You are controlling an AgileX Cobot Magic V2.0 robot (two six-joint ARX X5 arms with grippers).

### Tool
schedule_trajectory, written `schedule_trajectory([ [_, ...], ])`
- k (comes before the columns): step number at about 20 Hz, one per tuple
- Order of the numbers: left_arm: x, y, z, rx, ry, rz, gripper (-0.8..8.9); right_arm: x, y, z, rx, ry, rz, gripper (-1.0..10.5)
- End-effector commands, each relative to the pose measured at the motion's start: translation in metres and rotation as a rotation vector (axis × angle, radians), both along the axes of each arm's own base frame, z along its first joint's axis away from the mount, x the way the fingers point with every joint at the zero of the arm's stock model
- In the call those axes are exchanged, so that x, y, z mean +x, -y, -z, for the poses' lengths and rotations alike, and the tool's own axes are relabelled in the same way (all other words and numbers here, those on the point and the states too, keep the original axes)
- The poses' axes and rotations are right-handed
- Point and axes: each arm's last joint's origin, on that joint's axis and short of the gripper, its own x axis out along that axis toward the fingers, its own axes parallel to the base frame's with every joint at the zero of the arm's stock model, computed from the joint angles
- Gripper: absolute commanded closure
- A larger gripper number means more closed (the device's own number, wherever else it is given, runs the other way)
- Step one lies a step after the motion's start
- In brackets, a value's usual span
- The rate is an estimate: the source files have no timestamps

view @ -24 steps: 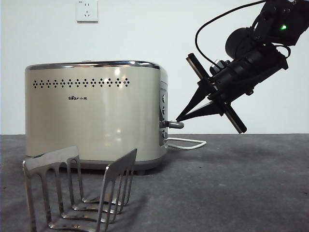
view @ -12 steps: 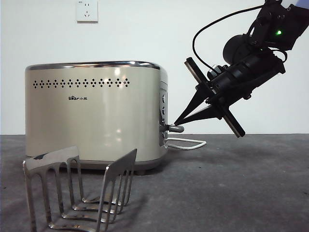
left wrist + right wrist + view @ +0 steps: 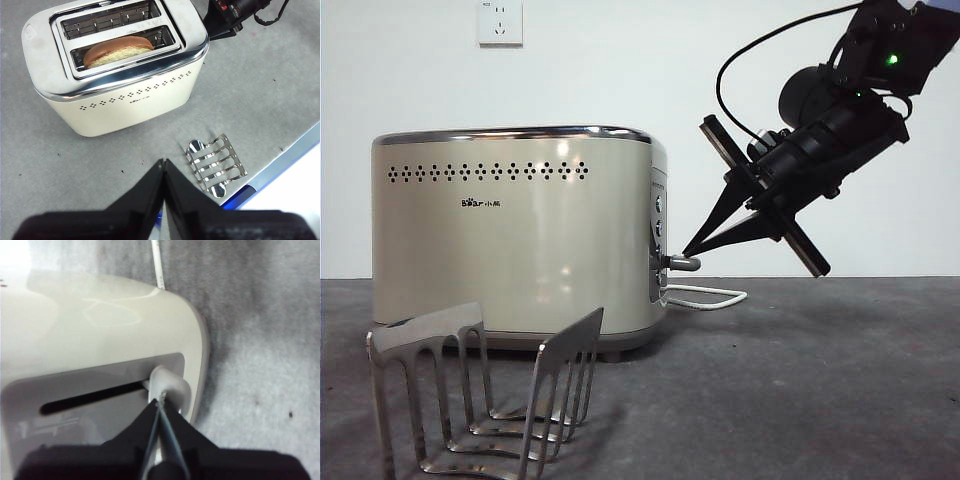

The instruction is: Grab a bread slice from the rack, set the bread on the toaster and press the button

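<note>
Black wedge-shaped right gripper [image 3: 688,247] — seemingly touching rounded grey button [image 3: 682,264].

1. My right wrist view is soft and blurred; the toaster [image 3: 100,340] fills its left part and runs off the left edge.
2. The bread [image 3: 118,49] sits deep in a slot, only its rounded top showing.
3. In the front view the rack [image 3: 485,395] is cut by the bottom edge, lower left.
4. My right arm runs off the upper right corner.
5. The small panel buttons are too tiny to read.
</note>
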Motion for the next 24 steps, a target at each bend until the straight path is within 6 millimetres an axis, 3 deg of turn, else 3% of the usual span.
schedule_trajectory([
  [1,0.000,0.000,0.001,-0.005,-0.003,-0.001,8.22,0.000,0.000,-0.010,-0.025,0.025,-0.004,9.5],
  [6,0.000,0.000,0.001,-0.005,-0.003,-0.001,8.22,-0.005,0.001,-0.065,0.001,0.162,-0.069,9.5],
  [10,0.000,0.000,0.001,-0.004,-0.003,-0.001,8.22,-0.029,0.009,-0.132,-0.008,0.332,-0.124,9.5],
  [13,0.000,0.000,0.001,-0.004,-0.003,-0.001,8.16,-0.067,0.023,-0.194,-0.102,0.504,-0.116,9.5],
  [17,0.005,0.003,0.003,0.003,-0.018,-0.001,8.16,-0.133,0.055,-0.270,-0.421,0.750,0.089,9.5],
  [21,0.019,0.012,0.008,0.031,-0.061,-0.002,8.16,-0.185,0.084,-0.318,-0.761,0.860,0.338,9.5],
  [24,0.033,0.021,0.015,0.060,-0.108,-0.002,8.16,-0.211,0.100,-0.339,-0.974,0.835,0.513,9.5],
])
